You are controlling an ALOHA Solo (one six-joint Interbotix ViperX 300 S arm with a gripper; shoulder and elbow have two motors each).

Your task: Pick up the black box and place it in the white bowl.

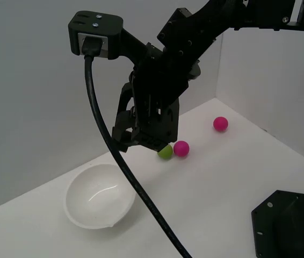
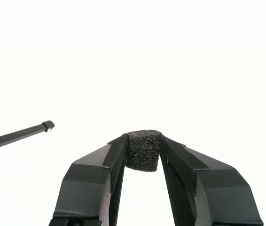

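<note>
Between gripper (image 2: 143, 153) pads: foamy black box (image 2: 143, 150).

The black box (image 2: 143, 150) looks rough, matt and foam-like; the white bowl (image 1: 99, 196) is smooth and glossy.

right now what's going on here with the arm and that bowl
The single arm's gripper is shut on the black box, a small foam-like cube pinched between its fingertips and lifted off the white table. In the exterior view the gripper hangs above the table, up and toward that view's right of the white bowl, which holds nothing. A green ball and two pink balls lie farther back.
</note>
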